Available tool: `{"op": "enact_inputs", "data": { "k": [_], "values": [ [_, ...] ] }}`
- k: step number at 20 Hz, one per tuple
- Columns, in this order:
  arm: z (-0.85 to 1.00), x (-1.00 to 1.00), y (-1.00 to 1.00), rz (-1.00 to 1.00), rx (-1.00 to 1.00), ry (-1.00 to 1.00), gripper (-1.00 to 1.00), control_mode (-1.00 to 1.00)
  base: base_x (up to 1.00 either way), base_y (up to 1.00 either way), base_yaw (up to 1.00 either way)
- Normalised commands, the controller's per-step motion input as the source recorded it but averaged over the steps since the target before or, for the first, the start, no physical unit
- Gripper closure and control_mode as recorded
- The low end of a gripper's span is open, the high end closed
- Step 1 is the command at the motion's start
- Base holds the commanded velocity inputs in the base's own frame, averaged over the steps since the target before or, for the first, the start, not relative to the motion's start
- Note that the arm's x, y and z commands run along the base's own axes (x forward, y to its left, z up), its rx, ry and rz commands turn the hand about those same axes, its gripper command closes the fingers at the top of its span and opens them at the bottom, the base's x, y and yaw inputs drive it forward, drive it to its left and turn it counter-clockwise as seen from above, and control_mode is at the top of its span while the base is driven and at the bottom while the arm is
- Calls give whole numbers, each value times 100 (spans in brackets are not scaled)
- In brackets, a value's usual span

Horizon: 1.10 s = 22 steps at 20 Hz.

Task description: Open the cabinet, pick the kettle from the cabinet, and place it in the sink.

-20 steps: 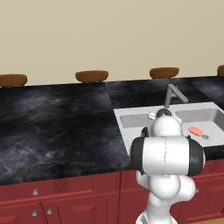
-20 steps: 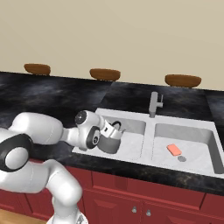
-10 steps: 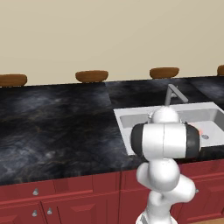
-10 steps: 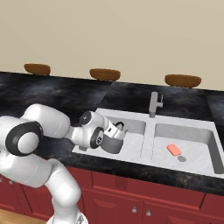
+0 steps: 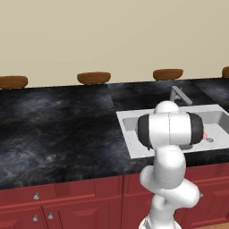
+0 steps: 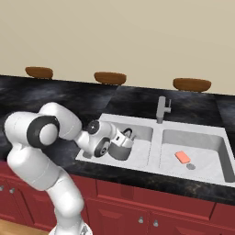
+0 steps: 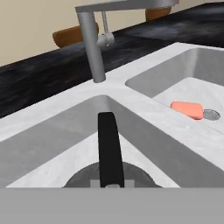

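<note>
A: Right base view: your hand stayed clamped on the kettle by its arched handle, low over the left basin of the sink.

B: What changed in the last second?

A: Your elbow swung up and in; the kettle barely moved. You looked close to setting it down. The orange sponge lay in the other basin.

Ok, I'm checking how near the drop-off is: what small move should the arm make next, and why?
Probably lower it a little more, then open. The gripper is shut on the kettle by its dark handle, over the left basin of the sink; whether the kettle rests on the floor yet, I cannot tell.
</note>
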Motion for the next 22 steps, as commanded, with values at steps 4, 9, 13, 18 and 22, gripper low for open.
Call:
{"op": "enact_inputs", "data": {
  "k": [4, 9, 13, 18, 22],
  "values": [
    [-16, 12, -8, 0, 0, -8, 100, -100, 0, 0, 0],
    [-11, 17, -11, 0, 0, -4, 100, -100, 0, 0, 0],
    [-11, 16, -14, 0, 0, -3, 100, -100, 0, 0, 0],
    [-5, 14, -17, 0, 0, 0, 100, -100, 0, 0, 0],
    [-4, 10, -23, 0, 0, 0, 100, -100, 0, 0, 0]
  ]
}}
